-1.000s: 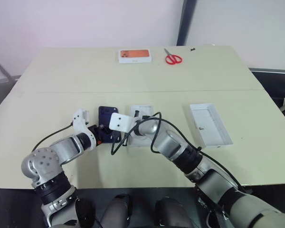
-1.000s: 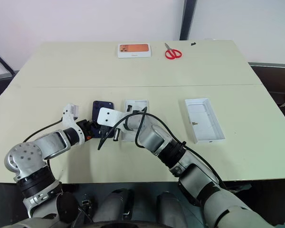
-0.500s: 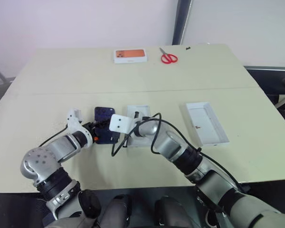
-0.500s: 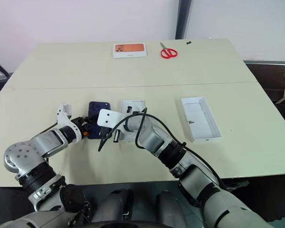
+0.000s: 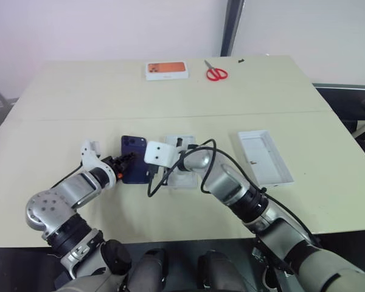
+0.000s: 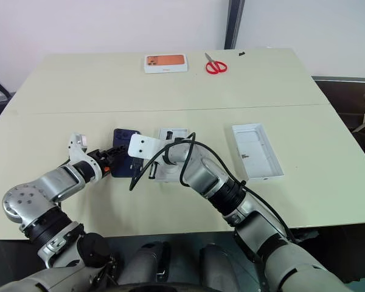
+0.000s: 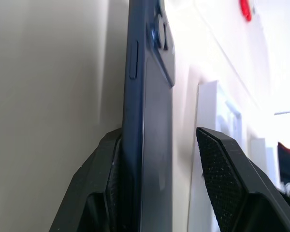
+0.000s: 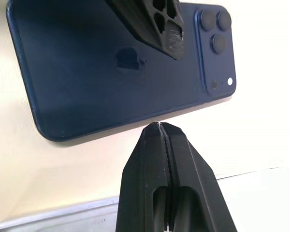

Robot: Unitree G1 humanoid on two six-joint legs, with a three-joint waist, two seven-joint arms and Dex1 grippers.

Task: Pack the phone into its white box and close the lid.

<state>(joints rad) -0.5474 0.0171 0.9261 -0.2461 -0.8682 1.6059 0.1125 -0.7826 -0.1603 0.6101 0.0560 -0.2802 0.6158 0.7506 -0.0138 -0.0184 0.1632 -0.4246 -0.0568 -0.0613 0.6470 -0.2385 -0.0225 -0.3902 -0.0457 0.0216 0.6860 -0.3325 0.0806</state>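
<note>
Phone (image 5: 134, 166) back up on the table (image 5: 170, 103), near the front edge, left of centre; camera cluster at its far end. Left gripper (image 7: 159, 186) straddling the phone's left long edge: one finger (image 7: 104, 193) pressed against one side, the other finger (image 7: 232, 183) standing off the opposite side with a clear gap; jaws apart, not yet clamped. Right gripper (image 8: 163, 145) just beside the phone's right long edge, fingers pressed together, nothing between them, tips close to that edge; contact cannot be told.

White box (image 5: 184, 167) flat on the table just right of the phone, partly hidden behind the right wrist and a black cable (image 5: 194, 159). Lid (image 5: 266, 158) further right, well apart from the phone, lying open side up, plain white inside.

At the far side of the table, a small white box with an orange picture (image 5: 166, 70), and red-handled scissors (image 5: 217, 73) just right of it, both well apart from the phone
</note>
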